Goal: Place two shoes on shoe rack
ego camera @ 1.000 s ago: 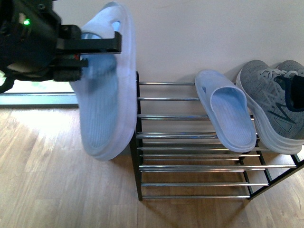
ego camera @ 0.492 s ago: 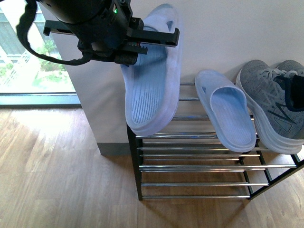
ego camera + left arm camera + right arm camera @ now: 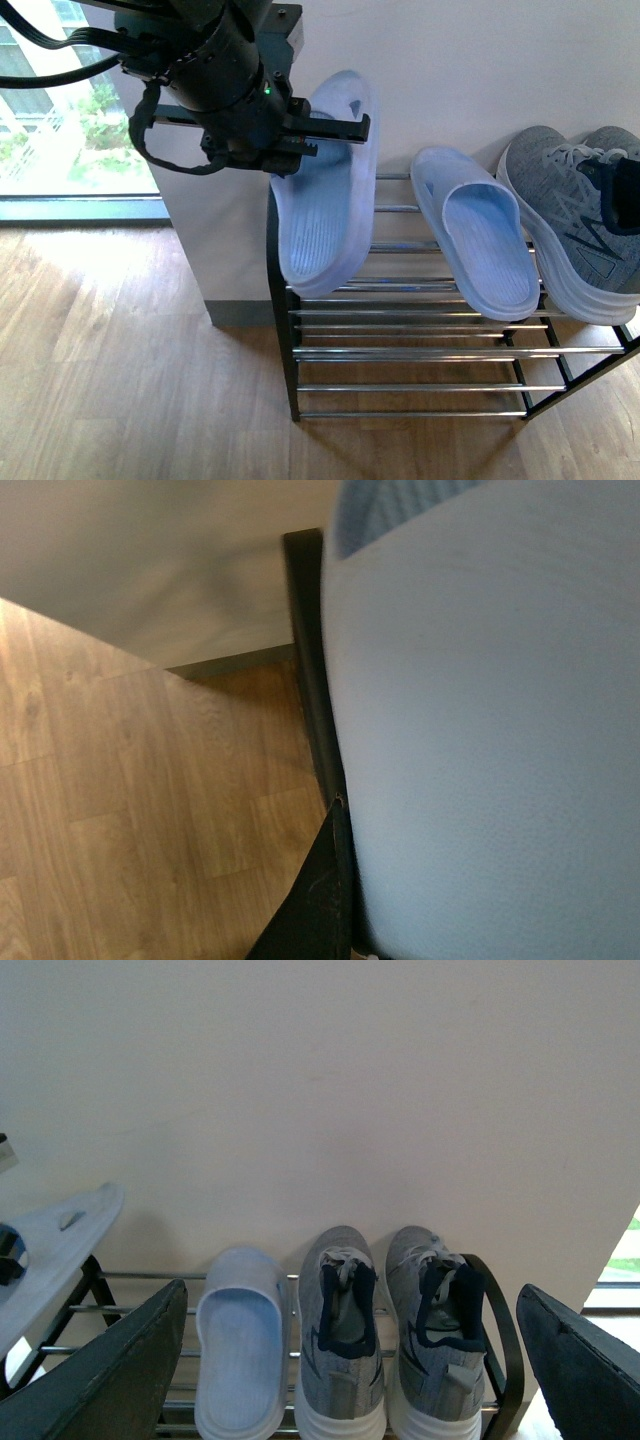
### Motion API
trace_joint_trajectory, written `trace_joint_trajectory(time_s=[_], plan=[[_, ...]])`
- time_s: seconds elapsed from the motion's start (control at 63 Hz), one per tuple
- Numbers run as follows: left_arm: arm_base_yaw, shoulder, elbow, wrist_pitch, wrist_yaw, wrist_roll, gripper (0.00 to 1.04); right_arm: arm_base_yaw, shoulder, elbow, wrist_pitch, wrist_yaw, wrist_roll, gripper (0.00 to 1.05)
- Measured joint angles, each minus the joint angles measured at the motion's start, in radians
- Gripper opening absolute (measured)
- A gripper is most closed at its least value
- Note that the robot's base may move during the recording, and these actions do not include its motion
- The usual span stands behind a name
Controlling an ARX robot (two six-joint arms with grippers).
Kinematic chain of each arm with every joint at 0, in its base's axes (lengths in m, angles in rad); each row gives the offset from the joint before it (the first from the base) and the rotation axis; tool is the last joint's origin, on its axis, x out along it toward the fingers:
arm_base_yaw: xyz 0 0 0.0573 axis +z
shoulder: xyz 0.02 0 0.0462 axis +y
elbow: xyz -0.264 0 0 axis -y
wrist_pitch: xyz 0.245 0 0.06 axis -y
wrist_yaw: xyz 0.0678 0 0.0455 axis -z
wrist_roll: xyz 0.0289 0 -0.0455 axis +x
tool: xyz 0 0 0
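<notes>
- Wood-plank flooring (image 3: pixel 120 380) runs up to a pale wall (image 3: pixel 480 70), and the shoe rack (image 3: pixel 420 352) stands against that wall, its chrome rods running side to side between black end frames.
- Left gripper (image 3: pixel 335 128) is clenched on a pale blue slide (image 3: pixel 322 195), held over the rack's left end.
- That held slide is turned on edge, its ribbed sole facing the camera; its long axis runs nearly upright, one end high against the wall and the other low at the rack's top rods. Whether it touches the rods cannot be told.
- A second pale blue slide (image 3: pixel 478 232) lies flat on the rack's top tier, just right of the held one, long axis running from the wall toward the rack's front edge, open heel end forward.
- Two grey sneakers (image 3: pixel 385 1335) sit side by side on the rack's right part, toes to the wall.
- Right gripper (image 3: pixel 350 1370) is released, jaws spread wide, in front of the rack and holding nothing.
</notes>
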Motion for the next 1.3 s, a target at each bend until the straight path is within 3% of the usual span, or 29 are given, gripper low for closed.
trace_joint_trajectory(time_s=[0.603,1.302], plan=[[-0.041,0.133,0.198,-0.108,-0.035,0.102,0.02,0.000,0.000,0.000,0.000,0.000,0.000,0.96],[-0.106,0.357,0.512,-0.352,-0.255,0.086,0.02,0.000,0.000,0.000,0.000,0.000,0.000,0.96]])
